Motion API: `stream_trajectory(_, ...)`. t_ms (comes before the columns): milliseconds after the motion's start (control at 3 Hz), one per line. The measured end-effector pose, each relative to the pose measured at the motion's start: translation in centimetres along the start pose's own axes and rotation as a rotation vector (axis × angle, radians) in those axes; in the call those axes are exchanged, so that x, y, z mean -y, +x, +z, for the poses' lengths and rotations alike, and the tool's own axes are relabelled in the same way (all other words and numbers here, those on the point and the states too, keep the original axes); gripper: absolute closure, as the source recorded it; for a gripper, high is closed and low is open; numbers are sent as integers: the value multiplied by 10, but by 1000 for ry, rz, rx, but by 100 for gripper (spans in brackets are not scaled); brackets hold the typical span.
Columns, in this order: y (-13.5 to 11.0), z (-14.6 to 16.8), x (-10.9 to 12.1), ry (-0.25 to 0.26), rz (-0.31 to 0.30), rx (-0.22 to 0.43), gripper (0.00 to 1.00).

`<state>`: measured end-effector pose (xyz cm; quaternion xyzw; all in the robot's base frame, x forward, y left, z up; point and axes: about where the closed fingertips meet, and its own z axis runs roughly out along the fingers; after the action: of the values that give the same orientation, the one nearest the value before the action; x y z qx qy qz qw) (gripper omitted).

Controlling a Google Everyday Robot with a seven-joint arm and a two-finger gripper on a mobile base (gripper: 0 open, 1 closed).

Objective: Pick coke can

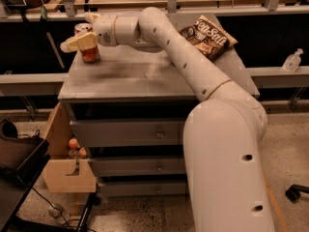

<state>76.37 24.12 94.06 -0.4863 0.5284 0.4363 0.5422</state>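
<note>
Camera view showed the small red cylindrical soda can (pixel 90 53) with a silver top standing upright at the far-left corner of the grey metal drawer cabinet (pixel 145 76); the cream-tipped gripper (pixel 78 36) straddled its upper half; whether it squeezed the can or hung loose could not be told.

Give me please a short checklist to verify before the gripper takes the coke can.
1. Coke can upright on the cabinet top: ok.
2. Gripper at the can, at its height: ok.
3. Hold on the can secured: cannot tell.
4. Can well away from an edge: not ok, it stands near the far left corner.
5. Chip bag apart from the can: ok.
</note>
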Motion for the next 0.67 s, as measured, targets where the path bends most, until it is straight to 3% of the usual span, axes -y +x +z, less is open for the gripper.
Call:
stream_trajectory(333,19,14,3,21,-26,-85,0)
stream_trajectory(667,34,25,9,43,-71,-162,25)
